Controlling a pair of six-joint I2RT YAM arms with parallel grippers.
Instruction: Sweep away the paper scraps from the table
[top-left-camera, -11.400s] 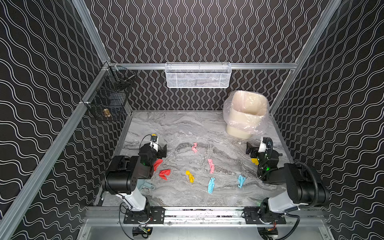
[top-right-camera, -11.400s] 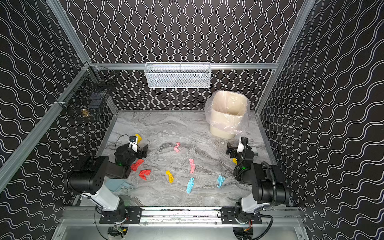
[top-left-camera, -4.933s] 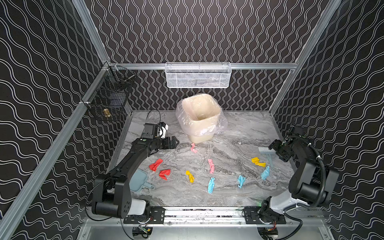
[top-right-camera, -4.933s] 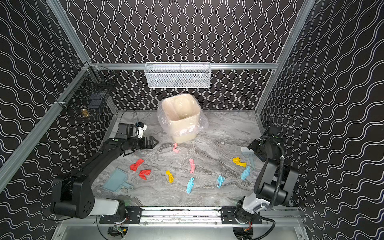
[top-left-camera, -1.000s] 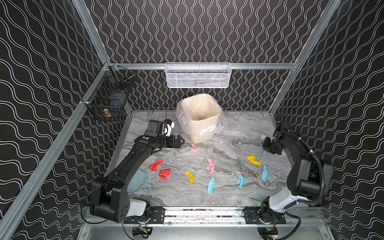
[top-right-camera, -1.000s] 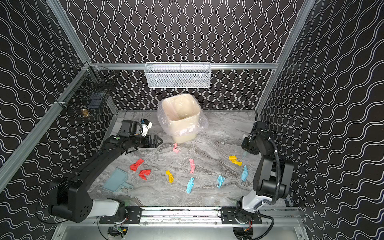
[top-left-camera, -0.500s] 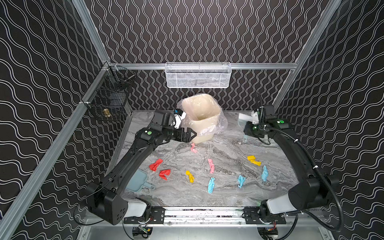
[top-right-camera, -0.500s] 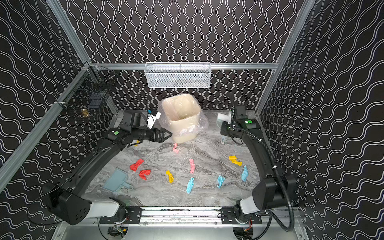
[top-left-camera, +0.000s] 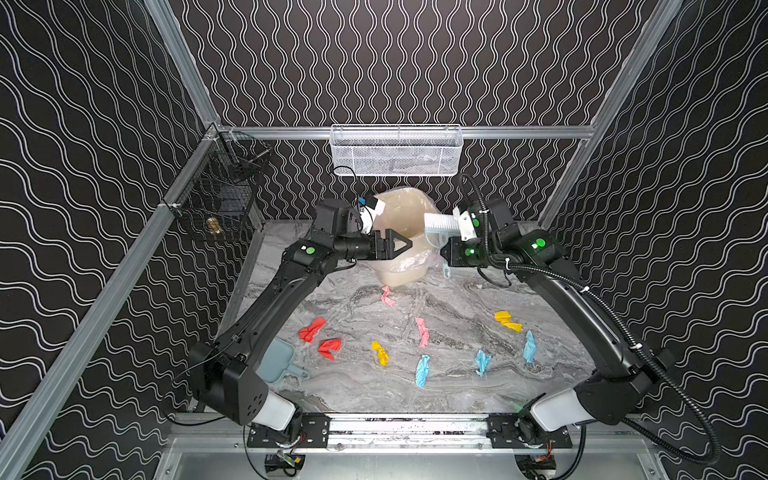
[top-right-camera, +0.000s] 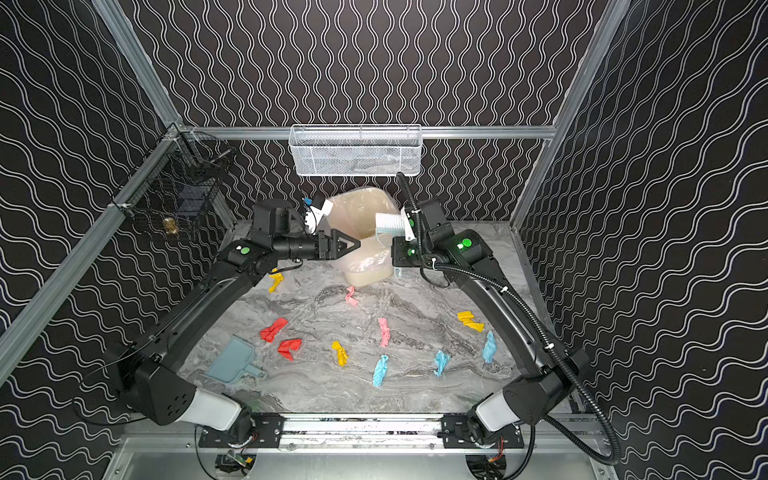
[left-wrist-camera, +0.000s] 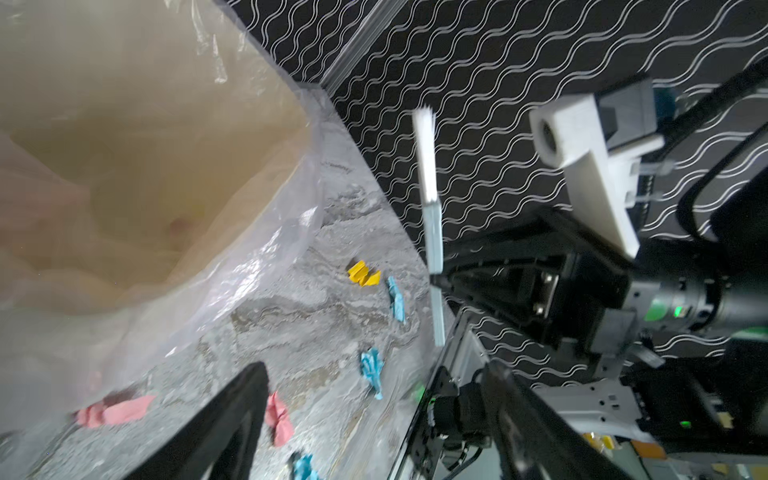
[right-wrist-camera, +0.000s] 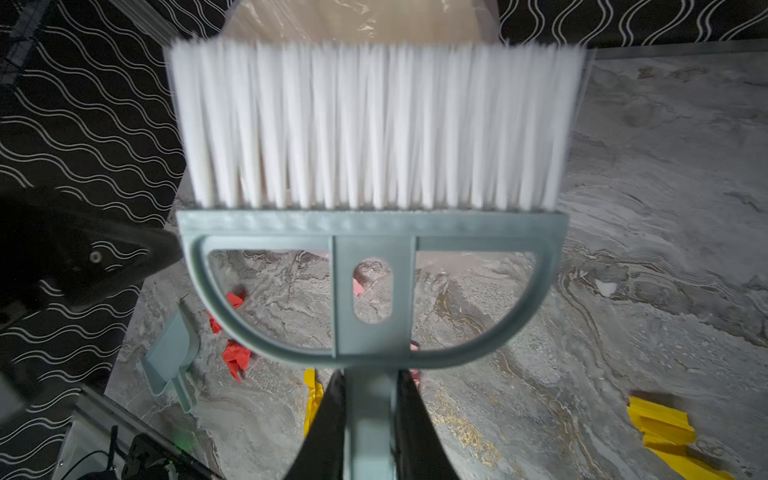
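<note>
Several paper scraps, red (top-left-camera: 311, 329), yellow (top-left-camera: 380, 352), pink (top-left-camera: 422, 331) and light blue (top-left-camera: 422, 370), lie spread over the marble table (top-left-camera: 457, 299). In a top view another yellow scrap (top-right-camera: 275, 280) shows under the left arm. My right gripper (top-left-camera: 446, 251) (right-wrist-camera: 370, 432) is shut on the handle of the pale blue brush (top-left-camera: 438, 224) (right-wrist-camera: 374, 232), held in the air beside the bin with its white bristles pointing at it. Facing it across the bin front, my left gripper (top-left-camera: 401, 245) (left-wrist-camera: 374, 415) stands open and holds nothing.
A beige bin (top-left-camera: 405, 270) with a clear liner stands at the back middle, between the two grippers. The pale blue dustpan (top-left-camera: 277, 360) lies at the front left beside the left arm. On the back rail hangs a white wire basket (top-left-camera: 395, 151), on the left rail a black one (top-left-camera: 216, 199).
Both arms have risen off the table and swung inward to the bin. The right gripper carried the brush up from the right side. The scraps have not moved.
</note>
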